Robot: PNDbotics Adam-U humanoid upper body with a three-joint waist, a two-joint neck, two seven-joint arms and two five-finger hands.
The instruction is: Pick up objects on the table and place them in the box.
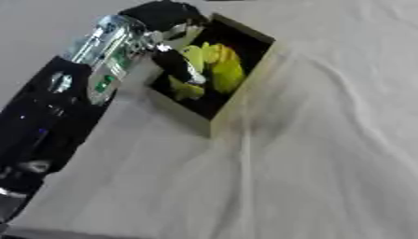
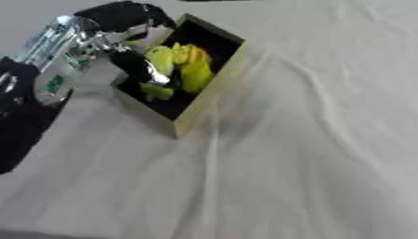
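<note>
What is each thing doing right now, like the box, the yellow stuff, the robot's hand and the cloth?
Box: open on top, standing on the cloth, with things inside.
Yellow-green things: lying inside the box; too blurred to name.
Left hand: reaching over the box's near edge, fingers down inside; whether it holds anything cannot be told.
Right hand: not in view.
White cloth: spread over the table, wrinkled.

Table cover [image 1: 310, 154]: pale cloth, matt, creased.
Box [image 1: 233, 105]: tan cardboard walls, matt; dark inside.
Left arm [image 1: 110, 51]: shiny silver metal, black casing below.
Left hand [image 1: 176, 63]: glossy black.
Yellow-green things [image 1: 220, 67]: soft-looking, matt.
</note>
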